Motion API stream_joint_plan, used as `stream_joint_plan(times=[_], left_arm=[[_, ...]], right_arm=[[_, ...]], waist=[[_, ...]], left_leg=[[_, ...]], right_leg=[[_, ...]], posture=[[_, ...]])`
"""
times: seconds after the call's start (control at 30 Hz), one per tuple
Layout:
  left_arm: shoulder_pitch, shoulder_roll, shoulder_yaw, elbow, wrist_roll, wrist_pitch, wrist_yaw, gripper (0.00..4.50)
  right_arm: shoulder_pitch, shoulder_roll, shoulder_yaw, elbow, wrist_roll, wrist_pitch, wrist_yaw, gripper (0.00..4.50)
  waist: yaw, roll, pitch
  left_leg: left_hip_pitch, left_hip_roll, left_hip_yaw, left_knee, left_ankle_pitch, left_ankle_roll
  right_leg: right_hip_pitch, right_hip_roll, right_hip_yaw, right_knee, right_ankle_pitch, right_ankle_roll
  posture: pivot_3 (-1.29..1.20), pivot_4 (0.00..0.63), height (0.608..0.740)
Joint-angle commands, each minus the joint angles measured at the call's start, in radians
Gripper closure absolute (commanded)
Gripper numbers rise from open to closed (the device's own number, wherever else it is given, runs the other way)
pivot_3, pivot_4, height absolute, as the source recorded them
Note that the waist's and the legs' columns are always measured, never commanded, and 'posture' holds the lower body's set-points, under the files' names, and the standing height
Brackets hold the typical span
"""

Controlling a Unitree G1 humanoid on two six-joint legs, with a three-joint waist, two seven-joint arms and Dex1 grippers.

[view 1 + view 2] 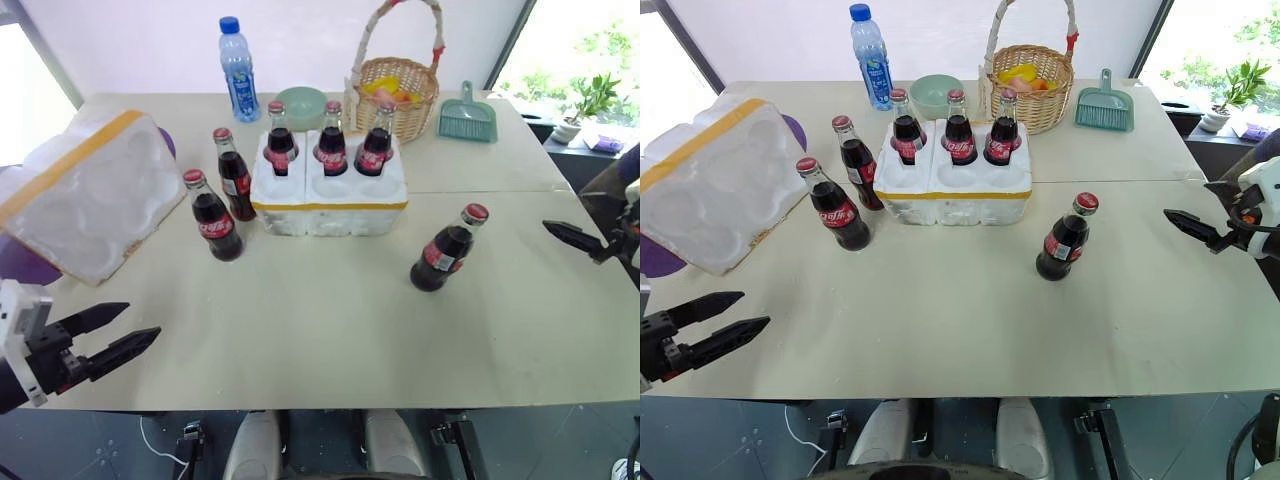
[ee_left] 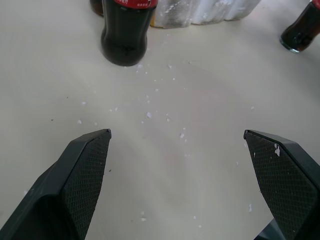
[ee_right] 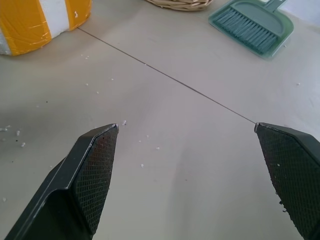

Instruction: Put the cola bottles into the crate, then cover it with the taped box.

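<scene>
setting: pale beige table by bright windows, white crumbs scattered on it.

head view, crate: low white foam crate with yellow band at table centre; rear row filled with three cola bottles, front three holes vacant.

head view, loose bottles: two upright just left of the crate, nearer one and one behind it; third bottle alone on the right, standing upright, well apart from the crate.

head view, taped box: taped box tilted at far left edge, yellow tape across the top, moulded hollows facing the camera.

head view, left gripper: left gripper low at near left corner, fingers spread, nothing held.

head view, right gripper: right gripper at right edge, pointing inward toward the lone bottle, empty.

head view, bystanders: water bottle, green bowl, wicker basket, green dustpan brush along the back.

left wrist view: fingers fully parted over bare table; a loose bottle's base straight ahead, well apart, with the crate's edge behind it.

right wrist view: fingers wide, empty; crate corner and brush beyond, no bottle between the tips.

key relation: three bottles left to load. lone bottle lies inward of the right gripper, long axis near vertical; right arm judged nearer to it, left arm nearer to the pair.
</scene>
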Motion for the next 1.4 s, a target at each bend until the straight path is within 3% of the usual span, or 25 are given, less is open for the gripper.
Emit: stream_joint_plan(times=[0.03, 0.37, 0.57, 0.8, 1.03, 1.4], left_arm=[[-0.008, 0.01, 0.0, 0.002, 0.018, -0.031, -0.008, 0.04], [-0.064, -0.011, -0.019, 0.011, 0.015, -0.023, 0.05, 0.04], [-0.228, -0.015, -0.055, 0.043, -0.022, -0.017, 0.143, 0.04], [-0.469, -0.009, -0.227, 0.104, 0.033, -0.041, 0.224, 0.04], [-0.651, -0.024, -0.432, 0.261, 0.171, -0.133, 0.203, 0.04], [-0.82, -0.101, -0.588, 0.447, 0.297, -0.25, 0.156, 0.04]], right_arm=[[-0.006, -0.004, -0.03, -0.033, 0.023, -0.005, 0.002, 0.0], [-0.007, -0.015, -0.026, -0.043, 0.032, 0.014, 0.029, 0.0], [-0.093, -0.067, -0.003, -0.08, 0.074, 0.126, 0.136, 0.0], [-0.401, -0.177, 0.135, -0.134, 0.108, 0.341, 0.363, 0.0], [-0.712, -0.13, 0.304, -0.139, 0.085, 0.48, 0.524, 0.0], [-0.652, -0.114, 0.298, -0.381, 0.203, 0.599, 0.544, 0.0]], waist=[[0.0, 0.0, 0.0], [0.001, 0.0, 0.0], [0.003, 0.0, 0.0], [0.002, 0.004, 0.0], [0.001, 0.004, 0.001], [0.009, 0.004, 0.001]], left_leg=[[0.0, 0.0, 0.0, 0.0, 0.0, 0.0], [0.001, 0.001, 0.0, 0.0, 0.0, 0.0], [0.002, 0.001, 0.0, 0.002, 0.0, 0.0], [0.003, 0.002, 0.0, 0.001, 0.0, 0.0], [0.002, 0.003, 0.0, 0.0, 0.0, 0.0], [-0.002, 0.003, 0.0, 0.001, 0.0, 0.0]], right_leg=[[0.0, 0.0, 0.0, 0.0, 0.0, 0.0], [0.0, 0.001, 0.0, 0.002, 0.0, 0.0], [0.0, 0.002, 0.0, 0.007, 0.0, 0.0], [-0.002, 0.003, 0.001, 0.008, 0.0, 0.0], [-0.004, 0.005, 0.002, 0.009, 0.0, 0.001], [-0.007, 0.005, 0.002, 0.01, 0.002, 0.004]], posture=[[0.0, 0.15, 0.74], [0.0, 0.15, 0.74], [0.0, 0.15, 0.74], [0.0, 0.15, 0.74], [0.0, 0.15, 0.74], [0.0, 0.15, 0.74]])
